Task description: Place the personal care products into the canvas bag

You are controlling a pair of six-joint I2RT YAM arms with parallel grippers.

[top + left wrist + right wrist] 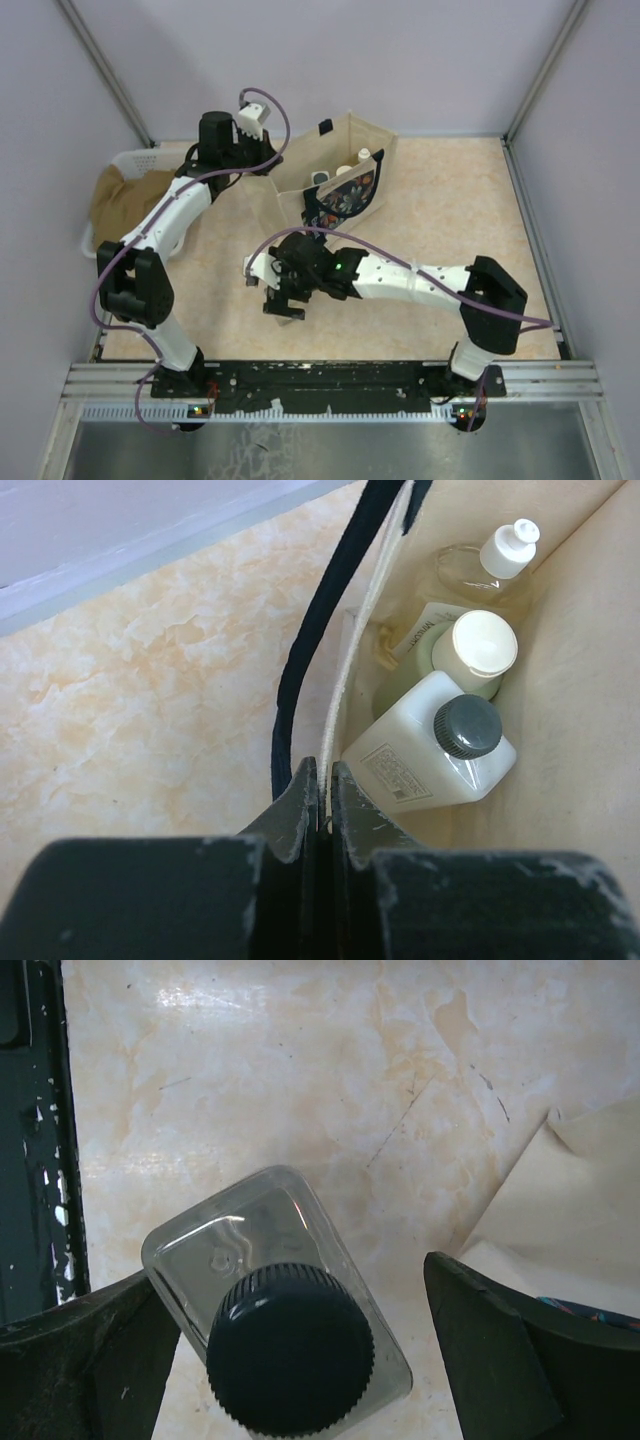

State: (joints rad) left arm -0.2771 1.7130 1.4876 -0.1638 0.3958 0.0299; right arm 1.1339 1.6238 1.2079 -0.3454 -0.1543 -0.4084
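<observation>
My left gripper is pinched shut on the top edge of the canvas bag, which stands at about 12 o'clock on the table. Inside the bag I see the amber bottle, the green bottle and the white bottle packed close together. My right gripper is wide open at about 7 o'clock from the bag, with the clear square bottle standing between its fingers, though I cannot tell if either finger touches it.
</observation>
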